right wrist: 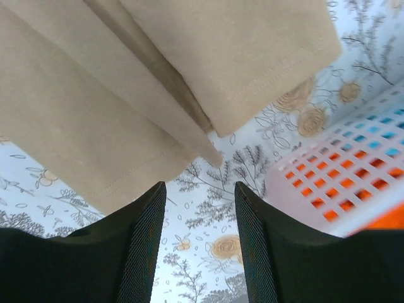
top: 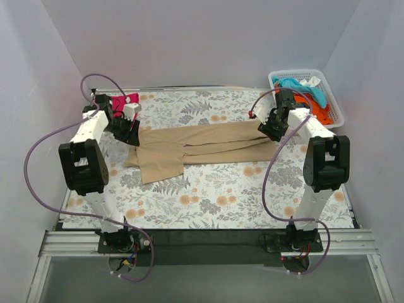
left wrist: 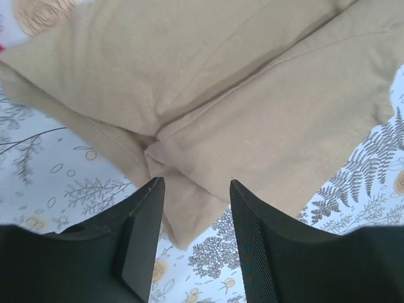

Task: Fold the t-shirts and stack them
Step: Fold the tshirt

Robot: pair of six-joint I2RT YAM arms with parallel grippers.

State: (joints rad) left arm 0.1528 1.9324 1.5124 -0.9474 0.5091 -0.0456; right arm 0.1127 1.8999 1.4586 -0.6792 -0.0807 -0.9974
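Note:
A tan t-shirt (top: 196, 146) lies partly folded across the middle of the floral tablecloth, one sleeve spread toward the near left. My left gripper (top: 134, 139) is open and empty, hovering just over the shirt's left end; its wrist view shows tan folds (left wrist: 252, 107) beyond the gripper (left wrist: 194, 196). My right gripper (top: 273, 134) is open and empty at the shirt's right end; its wrist view shows the hem edges (right wrist: 126, 95) just ahead of the gripper (right wrist: 199, 196). A folded red shirt (top: 123, 101) lies at the far left.
A white basket (top: 334, 104) at the far right holds teal, white and orange garments; its mesh wall shows in the right wrist view (right wrist: 341, 183). White walls enclose the table on three sides. The floral cloth (top: 221, 196) covers the whole table top.

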